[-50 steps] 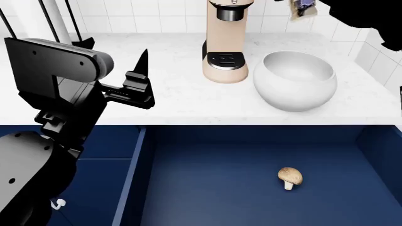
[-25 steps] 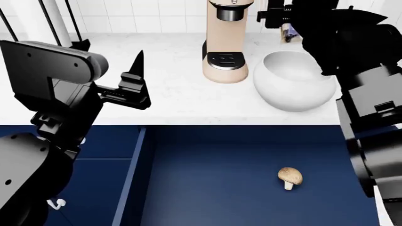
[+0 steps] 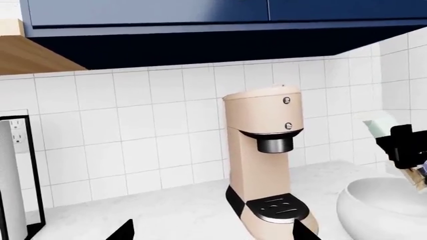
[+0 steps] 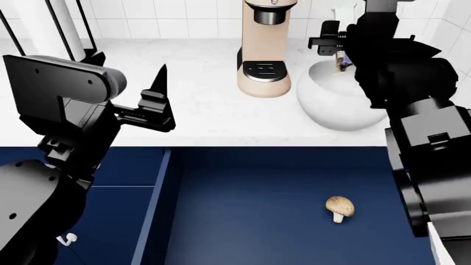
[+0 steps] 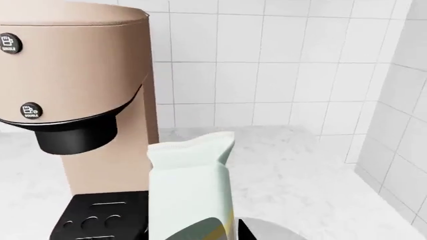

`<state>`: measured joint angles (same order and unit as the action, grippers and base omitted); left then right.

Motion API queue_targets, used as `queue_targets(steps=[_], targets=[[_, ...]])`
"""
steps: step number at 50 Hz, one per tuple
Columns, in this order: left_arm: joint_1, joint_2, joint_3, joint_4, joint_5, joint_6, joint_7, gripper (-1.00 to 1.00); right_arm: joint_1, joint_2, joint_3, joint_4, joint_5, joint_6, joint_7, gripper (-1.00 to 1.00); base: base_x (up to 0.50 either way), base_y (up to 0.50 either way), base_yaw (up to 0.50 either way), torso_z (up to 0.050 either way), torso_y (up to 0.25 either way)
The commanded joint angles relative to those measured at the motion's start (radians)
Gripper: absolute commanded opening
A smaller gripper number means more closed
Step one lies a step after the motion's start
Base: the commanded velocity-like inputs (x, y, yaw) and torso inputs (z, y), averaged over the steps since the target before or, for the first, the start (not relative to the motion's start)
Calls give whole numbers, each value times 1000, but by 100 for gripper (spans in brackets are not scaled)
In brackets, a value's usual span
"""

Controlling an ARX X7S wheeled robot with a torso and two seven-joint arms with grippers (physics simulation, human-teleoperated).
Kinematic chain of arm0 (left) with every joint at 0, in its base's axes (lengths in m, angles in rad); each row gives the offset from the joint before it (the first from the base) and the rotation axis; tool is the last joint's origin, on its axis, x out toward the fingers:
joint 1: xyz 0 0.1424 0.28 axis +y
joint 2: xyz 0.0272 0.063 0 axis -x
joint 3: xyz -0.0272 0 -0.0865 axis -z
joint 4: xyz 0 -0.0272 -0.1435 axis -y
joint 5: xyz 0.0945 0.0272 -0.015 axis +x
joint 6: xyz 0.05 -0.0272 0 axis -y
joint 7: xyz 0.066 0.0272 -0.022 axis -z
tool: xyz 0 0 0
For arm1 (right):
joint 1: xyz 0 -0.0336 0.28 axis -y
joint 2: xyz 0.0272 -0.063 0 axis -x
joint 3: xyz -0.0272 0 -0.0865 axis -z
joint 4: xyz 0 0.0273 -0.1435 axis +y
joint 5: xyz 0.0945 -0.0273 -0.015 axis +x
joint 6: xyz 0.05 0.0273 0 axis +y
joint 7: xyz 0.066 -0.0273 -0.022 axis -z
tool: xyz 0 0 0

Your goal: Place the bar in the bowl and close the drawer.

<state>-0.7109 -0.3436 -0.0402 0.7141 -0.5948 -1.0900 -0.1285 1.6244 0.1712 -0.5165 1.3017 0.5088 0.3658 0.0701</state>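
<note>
**Wrapped bar held over white bowl as drawer stands open**

The robot's right claw (image 4: 340,48) pinches the slim mint-green and white wrapped bar (image 5: 192,192) above the large, glossy white round bowl (image 4: 335,105), at the bowl's far-left rim. In the right wrist view the bar stands upright, its crimped end uppermost, with the bowl's rim (image 5: 267,231) showing just under it. The bowl sits on the white marble-patterned table (image 4: 213,110), just right of the tall beige coffee maker (image 4: 266,47), near it but apart. The right arm reaches across from the right side and hides part of the bowl in the head view.

The left claw (image 4: 158,102) hangs over the left part of the table, well apart from the bowl, its fingers spread and holding nothing; only their dark tips show in the left wrist view, which looks toward the coffee maker (image 3: 265,160) and the white tiled wall (image 3: 133,145).

Near the robot, the wide navy-blue drawer (image 4: 250,221) is pulled out. A small tan mushroom (image 4: 339,207) lies on its flat floor, toward the right.
</note>
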Motion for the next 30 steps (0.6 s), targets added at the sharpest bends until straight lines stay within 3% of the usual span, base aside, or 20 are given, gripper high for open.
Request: queue_targets(steps=[1,28,30], targets=[[6,-4,4,-3,-1,8,-4,100,-9,3,104,6,-117,3,-11,-100,0,0,0,0,0],[-31,-12,-12,21,-23,8,-21,100,57,20,180,-97,-207,95,-25,-100,0,0,0,0,0],[-28,-16,-3,21,-15,18,-19,100,55,20,180,-94,-206,92,-25,-100,7,0,0,5,-250]])
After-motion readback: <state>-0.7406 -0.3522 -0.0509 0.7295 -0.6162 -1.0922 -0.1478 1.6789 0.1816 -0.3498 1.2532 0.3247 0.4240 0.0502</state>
